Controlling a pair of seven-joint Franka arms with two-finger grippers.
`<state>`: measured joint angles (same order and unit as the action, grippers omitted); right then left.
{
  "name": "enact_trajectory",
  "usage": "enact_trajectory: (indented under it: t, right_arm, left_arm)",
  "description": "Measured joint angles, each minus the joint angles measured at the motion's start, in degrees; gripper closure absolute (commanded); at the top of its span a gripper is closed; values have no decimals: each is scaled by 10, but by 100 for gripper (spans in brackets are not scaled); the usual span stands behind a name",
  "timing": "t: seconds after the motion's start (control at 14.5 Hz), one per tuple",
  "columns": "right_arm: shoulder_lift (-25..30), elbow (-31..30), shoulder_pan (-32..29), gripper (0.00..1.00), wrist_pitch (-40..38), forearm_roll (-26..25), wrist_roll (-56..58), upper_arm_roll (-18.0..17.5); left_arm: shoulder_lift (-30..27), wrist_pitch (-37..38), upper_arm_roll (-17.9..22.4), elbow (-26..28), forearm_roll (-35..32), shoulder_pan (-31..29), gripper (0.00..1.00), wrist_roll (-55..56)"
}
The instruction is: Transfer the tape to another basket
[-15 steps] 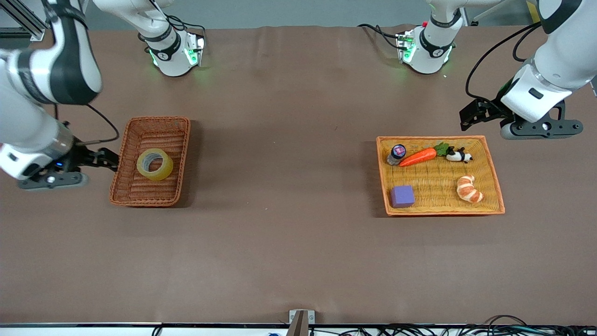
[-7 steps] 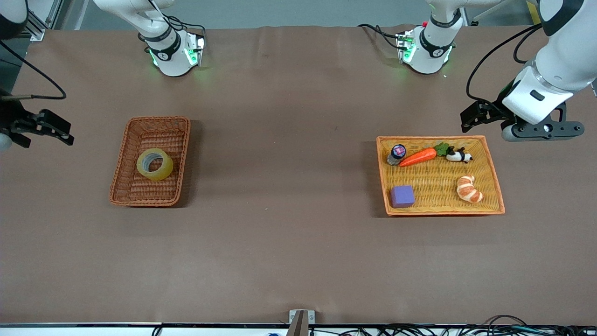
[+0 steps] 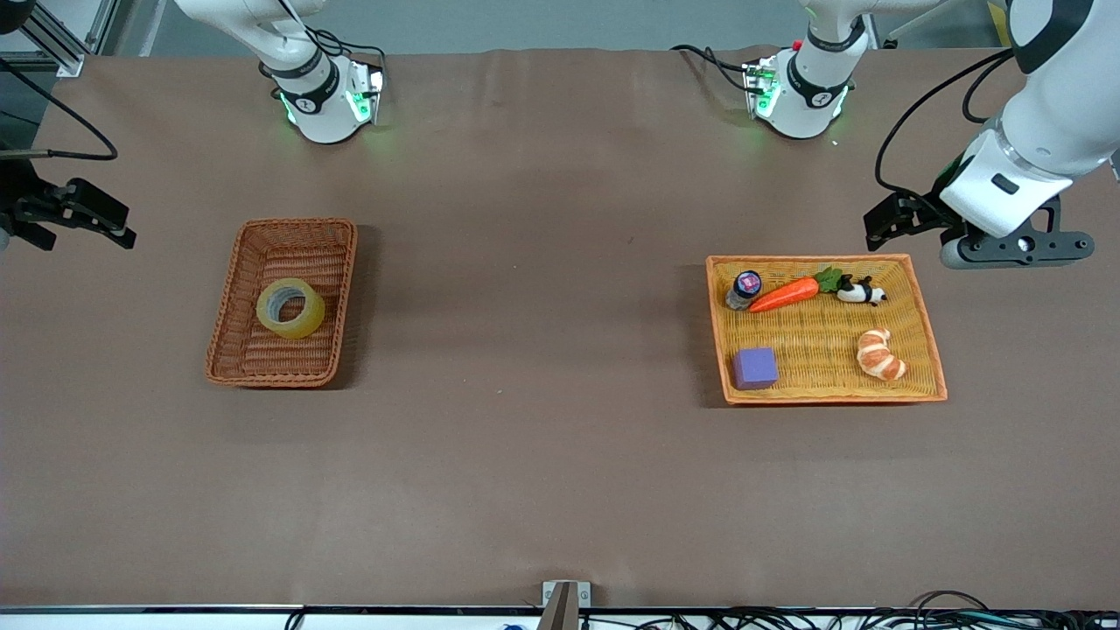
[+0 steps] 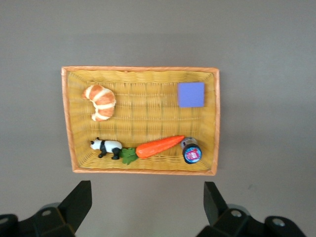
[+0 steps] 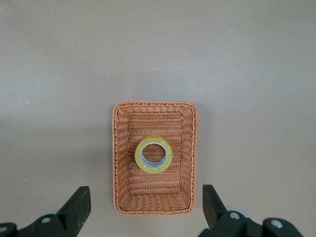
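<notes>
Two baskets on the bench [image 3: 542, 455], well apart. Tape [image 3: 290, 308] flat in the brown basket [image 3: 229, 337] toward the right arm's end. Right end effector [image 3: 74, 214] up over that basket, fingers spread, holding nothing. Left end effector [image 3: 901, 219] spread too, empty, high over the orange tray [image 3: 927, 328] with croissant [image 3: 880, 353], carrot [image 3: 783, 295], purple block [image 3: 755, 367].

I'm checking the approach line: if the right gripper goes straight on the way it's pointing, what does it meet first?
Probably the tape, in the basket; the right gripper, open, is above the tape. Depth is unclear.
</notes>
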<state>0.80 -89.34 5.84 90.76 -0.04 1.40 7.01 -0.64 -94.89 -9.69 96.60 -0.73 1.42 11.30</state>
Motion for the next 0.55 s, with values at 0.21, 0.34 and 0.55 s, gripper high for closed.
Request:
enact_trajectory:
  t: [0.21, 0.34, 0.55]
  right_arm:
    - [0, -2, 0, 0, 0, 0, -1, 1]
    - [0, -4, 0, 0, 2, 0, -1, 1]
    - [0, -5, 0, 0, 6, 0, -1, -1]
  left_arm:
    - [5, -1, 0, -1, -12, 1, 0, -3]
    - [8, -3, 0, -6, -12, 1, 0, -8]
    - [9, -4, 0, -12, -12, 0, 0, -10]
